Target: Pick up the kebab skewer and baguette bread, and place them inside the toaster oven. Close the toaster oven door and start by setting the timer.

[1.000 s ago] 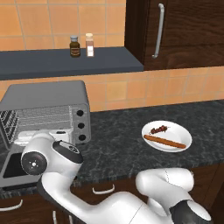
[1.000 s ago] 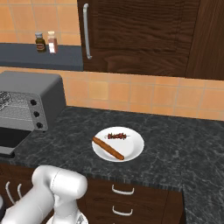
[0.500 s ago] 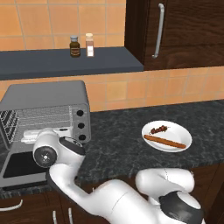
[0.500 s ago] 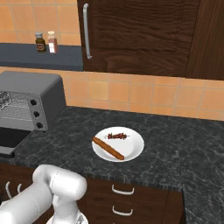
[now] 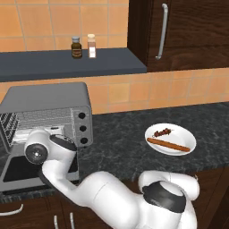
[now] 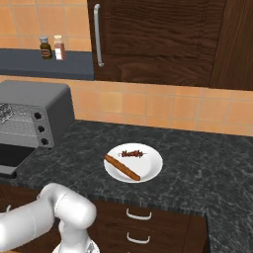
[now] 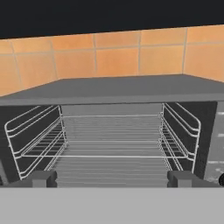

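The toaster oven (image 5: 49,100) stands at the counter's left end with its door (image 5: 22,169) folded down flat. In the hand view I look straight into its cavity, where the wire rack (image 7: 111,148) is bare. My gripper (image 7: 112,179) is open just in front of the opening, with nothing between its fingertips (image 7: 43,178). The kebab skewer (image 5: 162,132) and the baguette bread (image 5: 169,145) lie side by side on a white plate (image 5: 185,136) to the right. From the right base view the skewer (image 6: 132,154) sits behind the baguette (image 6: 122,167).
Three black knobs (image 5: 82,129) run down the oven's right side. Above it, a dark shelf (image 5: 112,62) holds two spice bottles (image 5: 77,47). A dark wall cabinet with a long handle (image 5: 161,31) hangs at the right. Drawers (image 6: 138,215) sit under the counter edge.
My wrist has shifted a little in front of the oven opening, first up and right, then back left. The plate and food have not moved. The gripper stays open.
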Controlling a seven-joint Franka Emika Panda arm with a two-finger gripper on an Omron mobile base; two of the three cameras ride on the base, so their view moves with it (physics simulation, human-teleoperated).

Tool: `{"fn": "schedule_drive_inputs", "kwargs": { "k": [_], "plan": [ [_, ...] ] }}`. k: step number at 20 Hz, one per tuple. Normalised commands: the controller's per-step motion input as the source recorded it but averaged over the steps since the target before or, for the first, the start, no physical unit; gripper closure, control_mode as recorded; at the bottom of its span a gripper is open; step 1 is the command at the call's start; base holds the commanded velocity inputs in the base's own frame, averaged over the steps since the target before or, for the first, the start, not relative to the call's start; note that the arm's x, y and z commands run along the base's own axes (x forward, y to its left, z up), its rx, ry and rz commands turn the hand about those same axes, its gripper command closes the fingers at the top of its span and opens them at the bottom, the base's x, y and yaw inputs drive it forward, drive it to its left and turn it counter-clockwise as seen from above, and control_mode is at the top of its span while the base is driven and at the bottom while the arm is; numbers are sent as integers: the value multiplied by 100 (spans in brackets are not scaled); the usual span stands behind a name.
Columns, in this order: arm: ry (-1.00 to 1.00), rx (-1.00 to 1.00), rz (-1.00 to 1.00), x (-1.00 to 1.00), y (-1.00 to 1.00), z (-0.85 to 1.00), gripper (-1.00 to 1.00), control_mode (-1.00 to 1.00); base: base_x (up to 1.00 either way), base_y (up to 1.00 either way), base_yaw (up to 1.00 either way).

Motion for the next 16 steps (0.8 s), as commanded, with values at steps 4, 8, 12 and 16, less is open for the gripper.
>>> {"fn": "schedule_drive_inputs", "kwargs": {
  "k": [4, 8, 12, 16],
  "plan": [
    [0, 0, 0, 42, 22, -5, -100, -100, 0, 0, 0],
    [0, 0, 0, 28, 4, -46, -100, -100, 0, 0, 0],
    [0, 0, 1, 58, 0, -21, -100, -100, 0, 0, 0],
    [0, 0, 0, 58, 0, -7, -100, -100, 0, 0, 0]
  ]
}}
